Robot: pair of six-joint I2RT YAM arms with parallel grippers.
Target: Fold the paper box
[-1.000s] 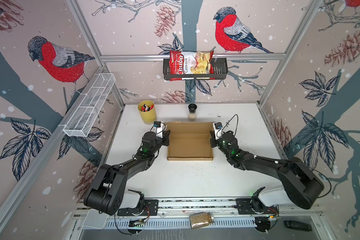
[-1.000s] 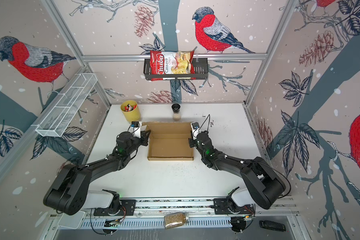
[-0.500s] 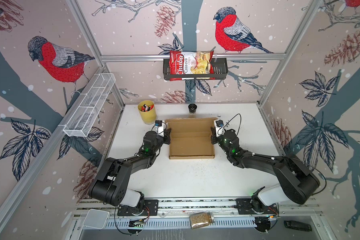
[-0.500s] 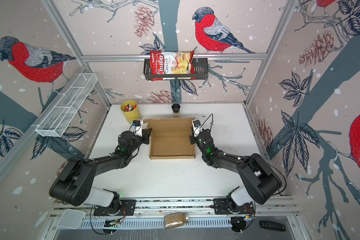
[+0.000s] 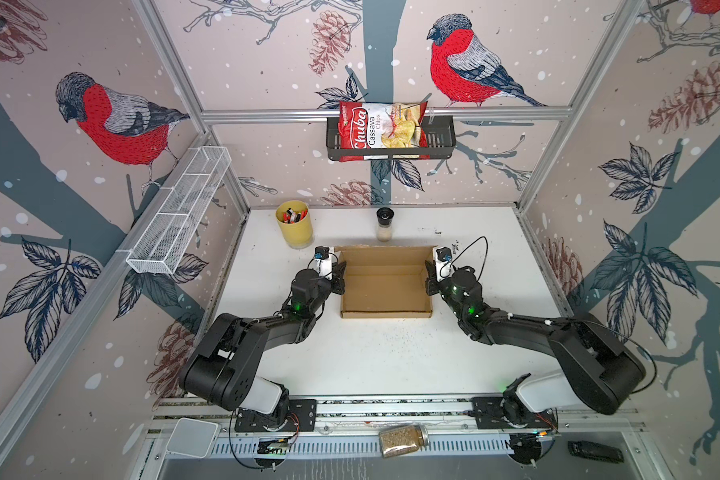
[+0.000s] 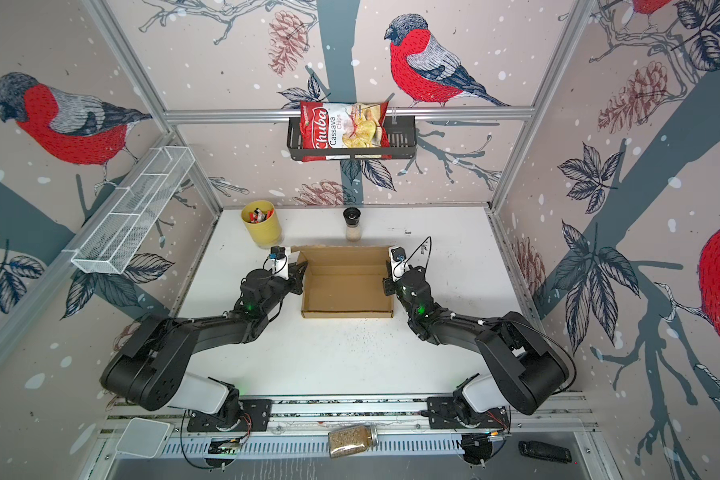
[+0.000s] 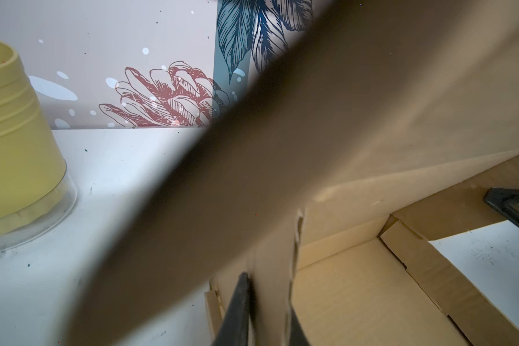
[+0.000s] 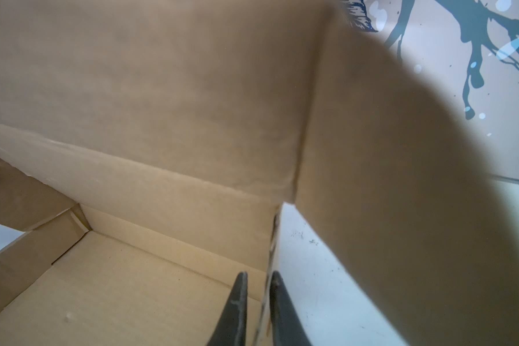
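Note:
The paper box (image 5: 385, 291) (image 6: 346, 291), plain brown cardboard, sits open on the white table in both top views. Its low walls stand up and its lid panel (image 8: 150, 90) rises at the back. My left gripper (image 5: 341, 276) (image 7: 267, 302) is shut on the raised lid's left edge, one finger outside and one inside. My right gripper (image 5: 429, 279) (image 8: 258, 299) is shut on the lid's right edge in the same way. The lid's side flaps (image 7: 282, 149) hang blurred close to both wrist cameras. The box floor (image 8: 117, 293) is bare.
A yellow cup of pens (image 5: 294, 226) (image 7: 15, 143) stands just behind my left gripper. A spice grinder (image 5: 384, 226) stands behind the box. A chips bag (image 5: 381, 131) sits in a wall basket, a wire rack (image 5: 179, 212) hangs left, and a grain jar (image 5: 404, 438) lies by the front rail.
The box has shifted slightly to the right with both grippers still on the lid's side edges. The lid panel at the back looks a little shorter from above than half a second ago.

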